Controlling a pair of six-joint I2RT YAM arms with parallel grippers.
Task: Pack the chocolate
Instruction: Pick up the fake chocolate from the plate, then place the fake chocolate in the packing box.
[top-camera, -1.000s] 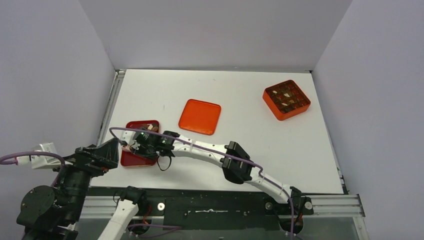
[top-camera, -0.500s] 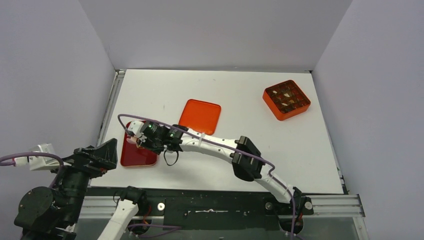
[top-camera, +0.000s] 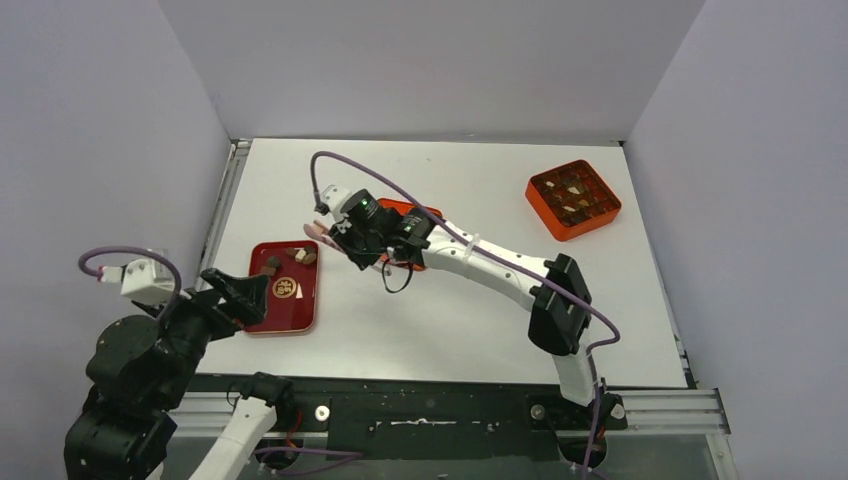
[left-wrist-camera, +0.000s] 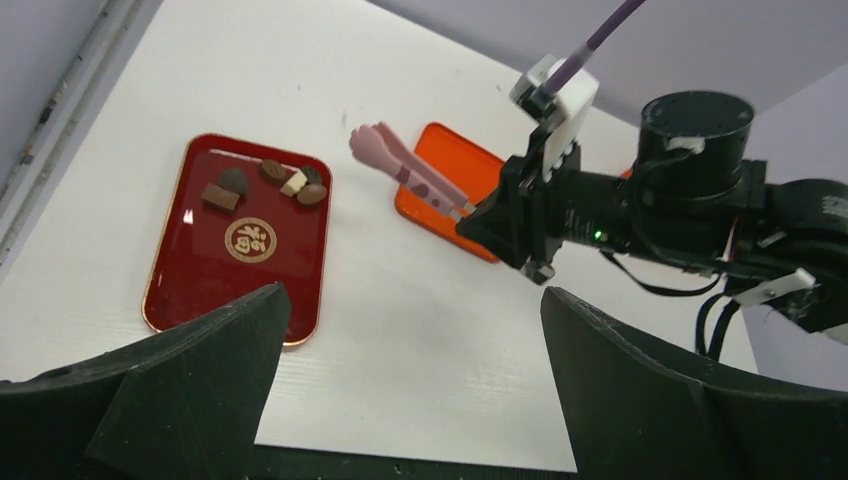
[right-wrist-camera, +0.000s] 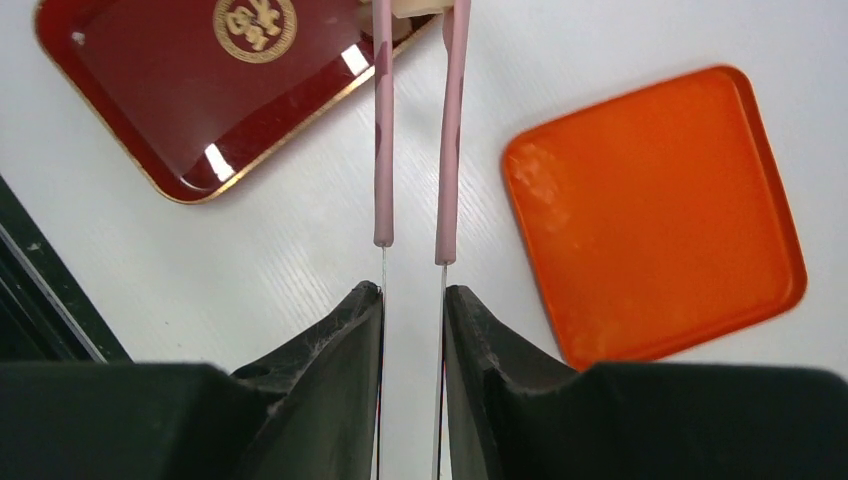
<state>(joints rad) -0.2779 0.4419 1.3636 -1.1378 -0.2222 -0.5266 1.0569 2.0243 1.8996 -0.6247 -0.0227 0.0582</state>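
Note:
Several small dark and pale chocolate chunks (top-camera: 300, 256) (left-wrist-camera: 270, 180) lie at the far end of a dark red tray (top-camera: 283, 305) (left-wrist-camera: 190, 285) (right-wrist-camera: 130, 90). My right gripper (top-camera: 348, 234) (right-wrist-camera: 412, 290) is shut on the pink tongs (top-camera: 314, 229) (left-wrist-camera: 405, 170) (right-wrist-camera: 383, 120), held above the table just right of the tray. A pale piece (right-wrist-camera: 405, 7) shows between the tong arms at the top edge of the right wrist view. My left gripper (top-camera: 238, 290) (left-wrist-camera: 410, 300) stands wide open near the tray's front edge, with nothing between its fingers.
A flat orange lid (top-camera: 428, 213) (left-wrist-camera: 465, 160) (right-wrist-camera: 655, 215) lies mid-table, partly under the right arm. An orange box with compartments holding chocolate pieces (top-camera: 600, 218) sits at the back right. Walls close in the table on three sides.
The right arm has lifted off the red tray and swung back and to the right with the tongs. The tray now shows uncovered. The left arm has shifted a little.

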